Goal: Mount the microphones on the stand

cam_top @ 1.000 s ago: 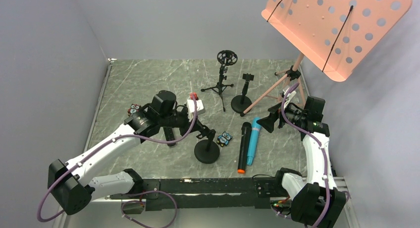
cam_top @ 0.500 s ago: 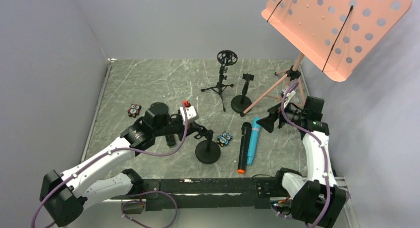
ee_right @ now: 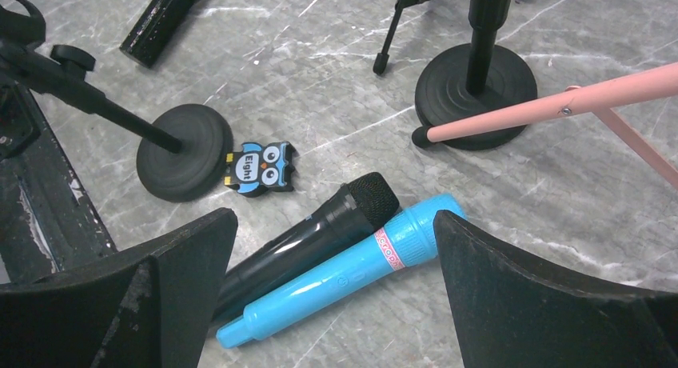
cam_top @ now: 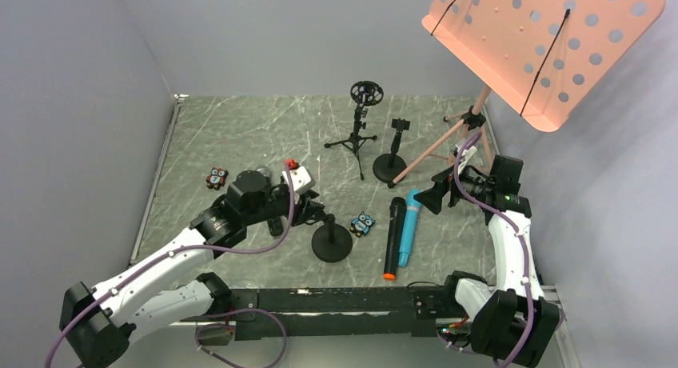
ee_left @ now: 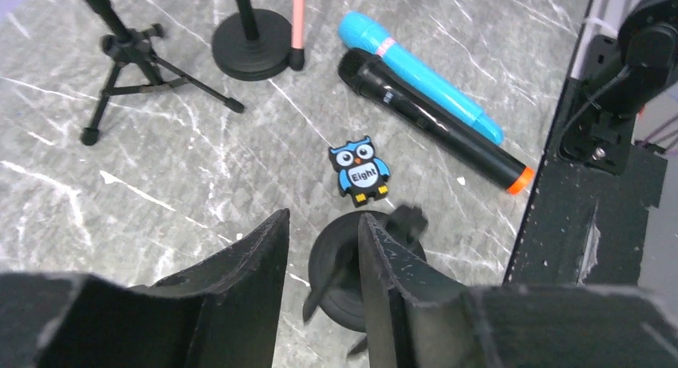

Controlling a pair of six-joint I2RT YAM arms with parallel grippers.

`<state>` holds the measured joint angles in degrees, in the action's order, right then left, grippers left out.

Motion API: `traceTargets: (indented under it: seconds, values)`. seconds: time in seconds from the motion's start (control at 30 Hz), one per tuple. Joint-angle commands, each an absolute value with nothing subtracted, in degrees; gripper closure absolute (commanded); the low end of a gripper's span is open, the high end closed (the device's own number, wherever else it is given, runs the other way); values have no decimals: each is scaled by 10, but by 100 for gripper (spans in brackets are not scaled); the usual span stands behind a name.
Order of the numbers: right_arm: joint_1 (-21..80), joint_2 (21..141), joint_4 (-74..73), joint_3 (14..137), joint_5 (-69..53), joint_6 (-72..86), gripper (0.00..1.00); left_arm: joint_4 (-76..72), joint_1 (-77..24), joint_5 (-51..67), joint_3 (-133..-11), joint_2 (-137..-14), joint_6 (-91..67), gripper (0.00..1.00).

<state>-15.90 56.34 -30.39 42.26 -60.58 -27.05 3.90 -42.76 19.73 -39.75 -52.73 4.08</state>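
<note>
The left gripper (ee_left: 322,260) has its jaws slightly parted, holding nothing, with a round-base stand (ee_left: 352,272) just beyond them. The right gripper (ee_right: 336,256) gapes wide above the black mic (ee_right: 308,244) and blue mic (ee_right: 344,280), lying side by side.

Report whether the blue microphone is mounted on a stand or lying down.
Lying down. The blue microphone rests flat on the table beside the black microphone, not on any stand.

High overhead view of whole table (cam_top: 240,136); both close, downward wrist views sharing blue owl figure (ee_left: 359,170).
</note>
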Motion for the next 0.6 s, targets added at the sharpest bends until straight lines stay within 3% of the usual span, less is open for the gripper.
traceTargets:
  seconds: [0.0,0.2,0.4,0.57]
  values:
    - [-156,565,-288,433,-611,-269,0,-1,-430,160,-393,-487,4,51]
    - [-156,569,-272,426,-597,-240,0,37,-430,121,-394,-423,5,38]
    - [-142,615,-334,457,-500,-241,0,62,-430,11,-362,-317,-6,3]
    - [-41,636,-284,442,-295,-164,0,44,-429,5,-318,-267,-52,1]
